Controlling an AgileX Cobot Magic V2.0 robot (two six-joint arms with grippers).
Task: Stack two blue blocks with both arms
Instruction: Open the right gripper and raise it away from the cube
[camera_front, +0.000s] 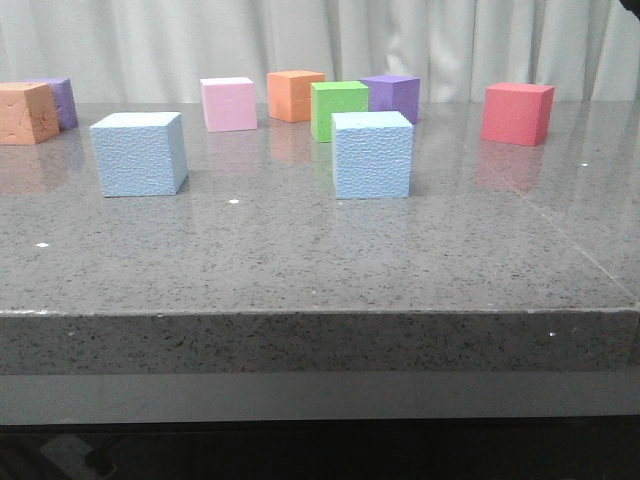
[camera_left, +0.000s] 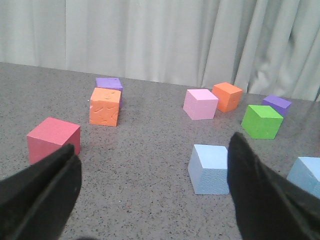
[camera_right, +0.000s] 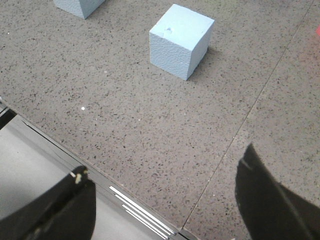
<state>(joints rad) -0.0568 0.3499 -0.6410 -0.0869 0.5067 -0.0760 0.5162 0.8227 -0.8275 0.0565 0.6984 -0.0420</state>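
Firstly, front view: two pale blue foam cubes with pebbled faces stand apart on the speckled grey stone table (camera_front: 300, 260), the left blue block (camera_front: 139, 153) near the table's left side and the right blue block (camera_front: 372, 154) near the middle. Behind them sit seven smaller cubes: two orange, two purple, one pink cube (camera_front: 228, 104), one green cube (camera_front: 339, 109), one red cube (camera_front: 517, 113). A white pleated curtain (camera_front: 330, 40) closes the background. Neither arm appears here.

Left wrist view: the left gripper (camera_left: 152, 200) shows two dark fingers spread wide with nothing between them, above bare tabletop. Both blue blocks lie ahead, one whole, one cut by the frame edge. This view counts only one red, one orange-and-purple pair, pink, orange, green and purple.

Right wrist view: the right gripper (camera_right: 162, 205) is likewise spread wide and empty, over the table's front edge. One blue block is whole, the other clipped at the frame edge; a seam crosses the stone.
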